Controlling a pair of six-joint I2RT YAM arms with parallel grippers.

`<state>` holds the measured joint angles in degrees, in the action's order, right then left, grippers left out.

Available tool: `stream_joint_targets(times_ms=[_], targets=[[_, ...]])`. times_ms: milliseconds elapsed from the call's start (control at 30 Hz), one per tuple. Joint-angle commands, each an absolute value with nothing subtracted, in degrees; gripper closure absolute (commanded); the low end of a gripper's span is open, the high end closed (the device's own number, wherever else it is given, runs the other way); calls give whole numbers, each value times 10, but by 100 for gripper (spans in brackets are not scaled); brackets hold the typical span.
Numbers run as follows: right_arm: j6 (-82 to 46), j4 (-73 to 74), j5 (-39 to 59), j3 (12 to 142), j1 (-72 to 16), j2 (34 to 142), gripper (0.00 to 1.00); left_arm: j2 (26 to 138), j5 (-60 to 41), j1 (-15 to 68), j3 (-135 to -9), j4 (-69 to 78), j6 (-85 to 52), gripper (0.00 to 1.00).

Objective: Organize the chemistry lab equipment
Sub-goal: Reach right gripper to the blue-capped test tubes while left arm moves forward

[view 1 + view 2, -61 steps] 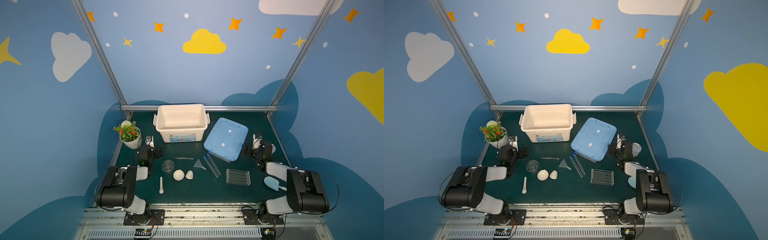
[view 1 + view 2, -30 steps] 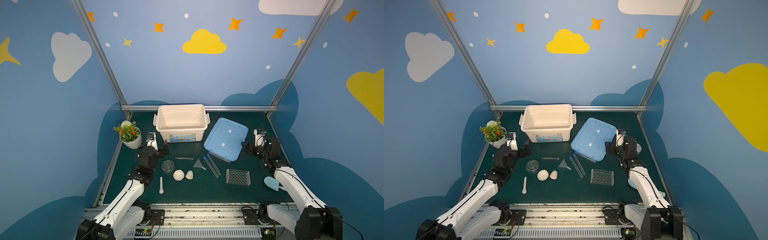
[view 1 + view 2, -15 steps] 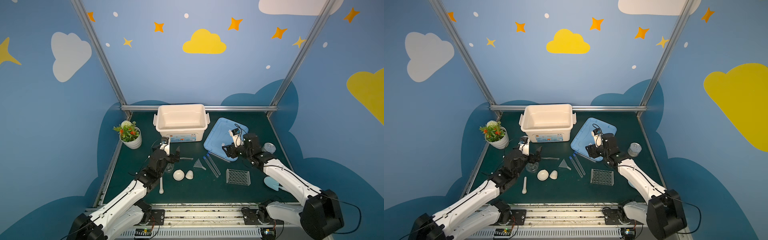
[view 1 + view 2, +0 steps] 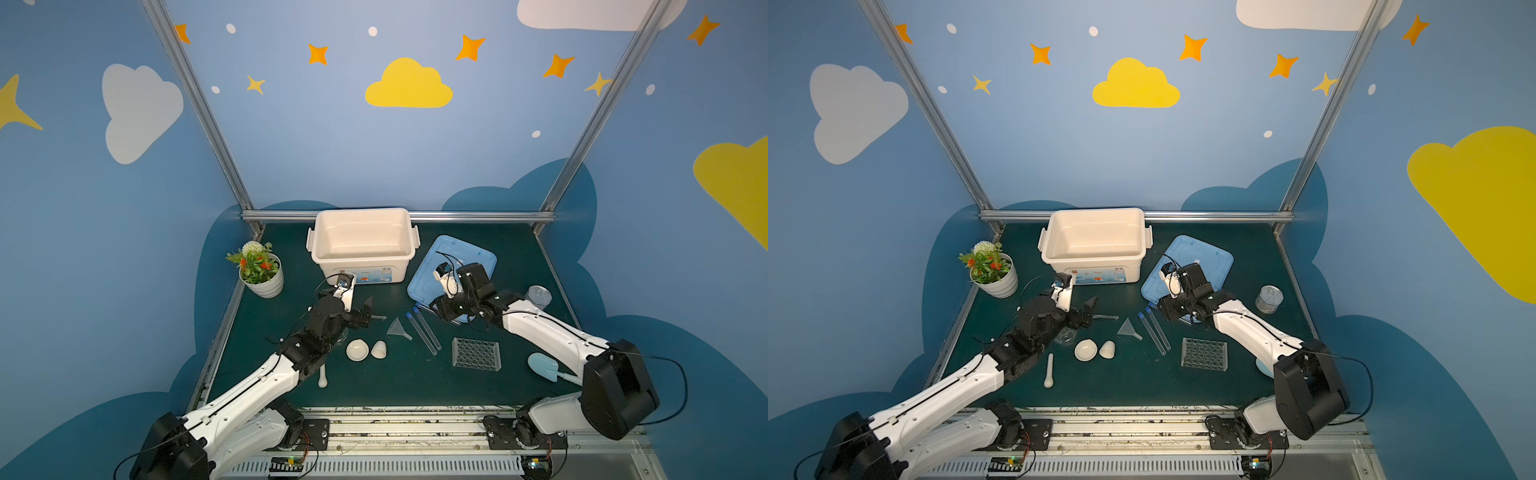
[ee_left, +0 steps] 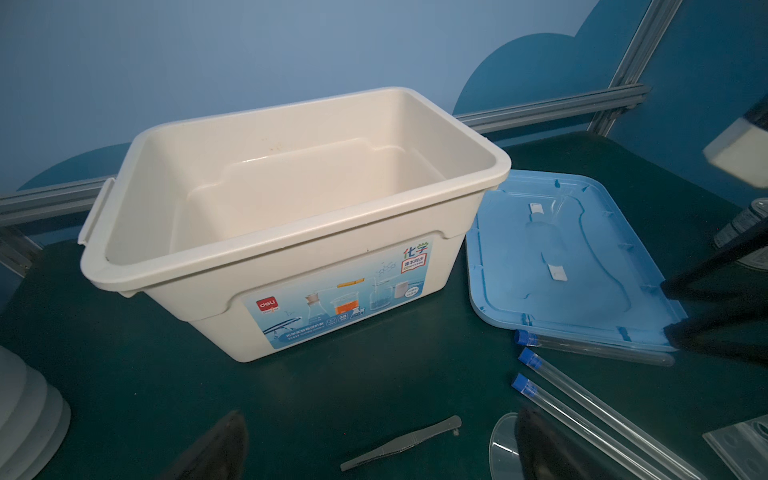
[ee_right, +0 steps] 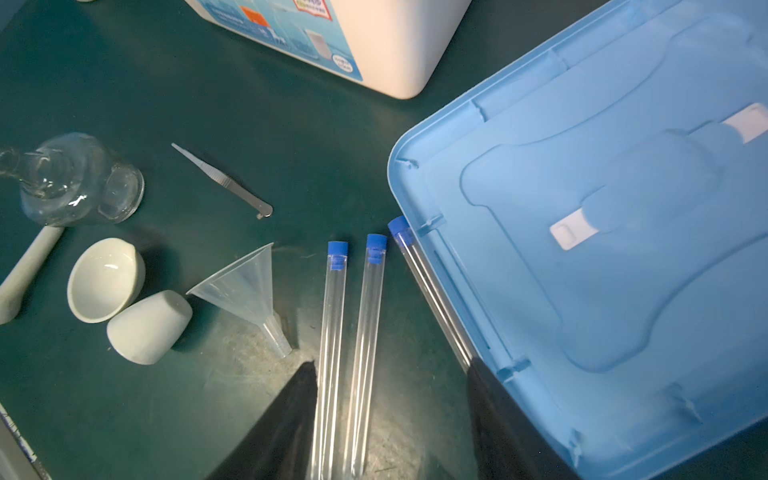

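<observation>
Currently, three tubes [image 6: 365, 324] are seen lying on the tabletop [image 6: 124, 415] with their blue caps turned toward the bin [image 5: 291, 226]. Two are laid side by side, and the third is set just beside the edge of the lid [image 6: 623, 249]. The right claw [image 6: 390, 365] is held released low over them. The paired tubes are framed between its fingers, and the third tube is met by the finger nearest the lid; nothing is gripped.

Next to the tubes the funnel [image 6: 241, 286] is laid on its side. Beyond it the cup [image 6: 147, 326] is tipped over against the bowl [image 6: 104, 278], with the pestle [image 6: 25, 274] and the flask [image 6: 79, 178] further out. The rack [image 4: 476, 353] is placed near the front edge, apart from the tubes.

The tweezers [image 5: 403, 442] are found in front of the bin, and the left claw [image 5: 380, 415] is spread wide above them, holding nothing.

The plant [image 4: 259, 270], the can [image 4: 537, 296] and the scoop [image 4: 544, 365] are left at the sides.
</observation>
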<state>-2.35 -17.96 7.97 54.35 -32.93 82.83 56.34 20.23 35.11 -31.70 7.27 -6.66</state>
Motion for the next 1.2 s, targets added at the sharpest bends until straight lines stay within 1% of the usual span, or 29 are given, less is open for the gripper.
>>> stream_joint_targets(times_ms=[0,167,300,433,700,800,1167], targets=[[-41,-219,83,575,-346,856,44,572,192,354,-330,65,-72,0],[-70,-290,65,627,-361,917,51,573,193,354,-331,63,-72,0],[-75,-313,62,656,-375,959,56,574,198,355,-330,62,-74,0],[-85,-344,33,689,-388,1000,61,575,199,355,-333,56,-73,0],[-94,-355,24,713,-399,1036,63,577,203,355,-333,52,-74,0],[-97,-365,14,726,-401,1051,66,578,203,355,-333,51,-74,0],[-101,-374,15,750,-403,1084,68,578,206,355,-333,45,-71,0]])
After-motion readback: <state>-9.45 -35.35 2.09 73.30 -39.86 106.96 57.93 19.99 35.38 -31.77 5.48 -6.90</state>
